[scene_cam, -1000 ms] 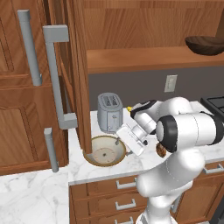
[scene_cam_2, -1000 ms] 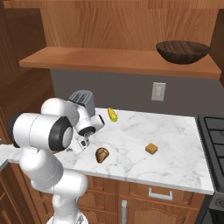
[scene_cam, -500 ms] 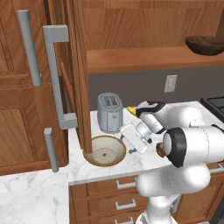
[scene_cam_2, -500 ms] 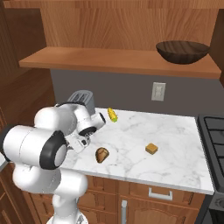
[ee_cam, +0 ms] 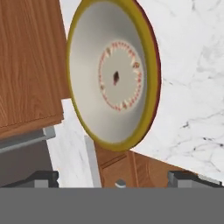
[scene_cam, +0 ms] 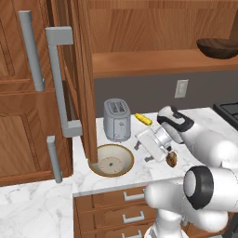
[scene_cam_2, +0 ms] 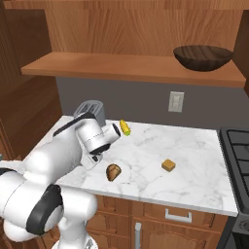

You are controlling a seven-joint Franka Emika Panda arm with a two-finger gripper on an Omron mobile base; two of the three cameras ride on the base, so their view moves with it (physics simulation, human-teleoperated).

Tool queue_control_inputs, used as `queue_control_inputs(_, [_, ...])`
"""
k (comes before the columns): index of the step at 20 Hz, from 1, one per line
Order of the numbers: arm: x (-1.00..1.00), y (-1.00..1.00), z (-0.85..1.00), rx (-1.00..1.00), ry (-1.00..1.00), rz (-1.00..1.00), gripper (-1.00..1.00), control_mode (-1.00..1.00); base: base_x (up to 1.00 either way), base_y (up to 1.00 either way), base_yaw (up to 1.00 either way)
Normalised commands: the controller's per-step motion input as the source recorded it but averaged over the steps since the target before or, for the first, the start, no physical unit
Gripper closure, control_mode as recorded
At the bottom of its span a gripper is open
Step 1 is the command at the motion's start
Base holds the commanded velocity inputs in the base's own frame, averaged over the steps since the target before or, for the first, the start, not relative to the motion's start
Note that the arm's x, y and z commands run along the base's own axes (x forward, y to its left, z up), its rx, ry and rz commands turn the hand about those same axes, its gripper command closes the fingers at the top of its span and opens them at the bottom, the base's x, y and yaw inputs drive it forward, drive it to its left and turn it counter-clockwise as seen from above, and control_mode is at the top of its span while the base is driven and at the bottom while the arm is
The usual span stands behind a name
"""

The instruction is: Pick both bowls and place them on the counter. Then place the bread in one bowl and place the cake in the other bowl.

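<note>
The beige bowl (scene_cam: 111, 161) sits on the marble counter (scene_cam: 139, 174) by the tall cabinet's corner; in the hand view this bowl (ee_cam: 113, 78) lies just ahead of the fingers. My gripper (scene_cam: 142, 152) hovers right of it, open and empty, and its tips frame the hand view (ee_cam: 114, 181). The dark wooden bowl (scene_cam: 218, 48) (scene_cam_2: 203, 57) rests up on the shelf. The bread (scene_cam_2: 113, 172) lies on the counter (scene_cam_2: 194, 175) beside my gripper, in plain view in the left base view (scene_cam: 171, 158). The cake (scene_cam_2: 168, 165) sits to its right.
A silver toaster (scene_cam: 116, 119) stands against the wall behind the beige bowl, with a yellow cylinder (scene_cam: 143, 119) (scene_cam_2: 125, 127) next to it. A tall wooden cabinet side (scene_cam: 83, 79) borders the counter on the left. A stove (scene_cam_2: 238, 146) borders it on the right.
My hand has drawn back a little to the right, away from the beige bowl, and the elbow has dropped lower. The gripper stays open; the bowl has not moved.
</note>
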Motion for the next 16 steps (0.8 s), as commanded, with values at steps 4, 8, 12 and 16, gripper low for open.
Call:
queue_control_inputs(4, [-0.39,-0.21,0.52,0.0,-0.07,-0.04,-1.0,-1.0,0.0,0.0,0.0])
queue_control_inputs(8, [-0.37,-0.23,0.55,0.0,-0.02,-0.06,-1.0,-1.0,0.0,0.0,0.0])
queue_control_inputs(12, [-0.32,-0.22,0.55,-0.02,0.0,-0.08,-1.0,-1.0,0.0,0.0,0.0])
queue_control_inputs(16, [-0.29,-0.27,0.54,-0.05,0.0,-0.09,-1.0,-1.0,0.0,0.0,0.0])
